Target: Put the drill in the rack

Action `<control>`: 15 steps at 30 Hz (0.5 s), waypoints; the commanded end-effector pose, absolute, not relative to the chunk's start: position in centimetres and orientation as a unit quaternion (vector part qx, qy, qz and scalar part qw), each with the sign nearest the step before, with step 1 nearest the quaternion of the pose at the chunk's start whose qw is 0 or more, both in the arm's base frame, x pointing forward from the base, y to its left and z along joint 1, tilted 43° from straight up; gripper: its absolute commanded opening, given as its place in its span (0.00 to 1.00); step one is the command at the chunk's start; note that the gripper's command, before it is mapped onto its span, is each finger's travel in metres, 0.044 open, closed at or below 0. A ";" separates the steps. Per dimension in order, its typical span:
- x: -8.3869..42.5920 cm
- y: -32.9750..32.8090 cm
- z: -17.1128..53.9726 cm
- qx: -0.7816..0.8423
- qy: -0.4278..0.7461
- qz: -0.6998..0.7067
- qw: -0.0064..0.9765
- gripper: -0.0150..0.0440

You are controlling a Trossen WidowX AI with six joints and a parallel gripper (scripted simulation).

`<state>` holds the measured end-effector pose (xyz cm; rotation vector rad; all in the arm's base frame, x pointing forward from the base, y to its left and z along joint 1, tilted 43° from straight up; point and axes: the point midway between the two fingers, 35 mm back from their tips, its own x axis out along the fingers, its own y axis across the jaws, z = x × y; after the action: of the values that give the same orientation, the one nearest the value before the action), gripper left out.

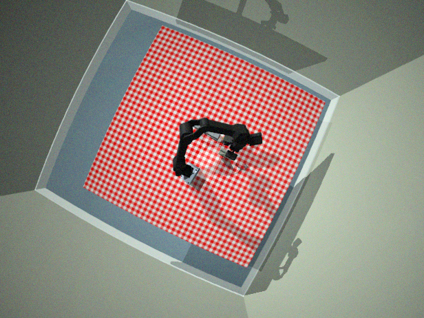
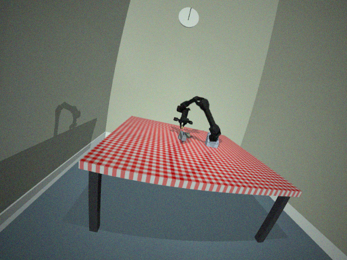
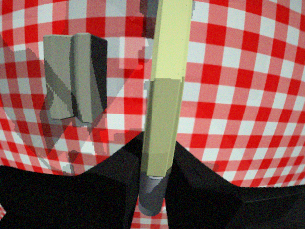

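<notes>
My gripper [image 2: 182,128] [image 3: 159,141] points down and is shut on the drill [image 3: 166,110], a long pale yellow bar with a grey round end. The drill runs up the wrist view, past the fingertips. A grey-green grooved block [image 1: 223,152] [image 2: 188,135] [image 3: 75,80], apparently the rack, stands on the table to the left of the drill in the wrist view, with nothing in its groove. A light grey housing [image 1: 211,134] [image 2: 182,137] stands close under the gripper in the exterior view. The key cannot be made out. Whether the drill's far end is clear of the housing cannot be told.
The red-and-white checked table [image 1: 138,155] [image 2: 169,163] carries the arm's light grey base [image 1: 193,175] [image 2: 212,143]. The black arm [image 1: 213,126] [image 2: 207,110] arches over the grey housing and hides part of it in the top view.
</notes>
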<state>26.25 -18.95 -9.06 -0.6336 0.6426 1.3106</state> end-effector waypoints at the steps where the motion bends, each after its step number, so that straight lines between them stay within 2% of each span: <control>1: 26.3 -19.2 -8.9 -0.289 0.289 0.589 0.698 0.25; 15: 23.9 -19.4 -9.6 -0.288 0.289 0.589 0.697 0.25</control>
<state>24.56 -19.47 -9.41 -0.6436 0.6443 1.3068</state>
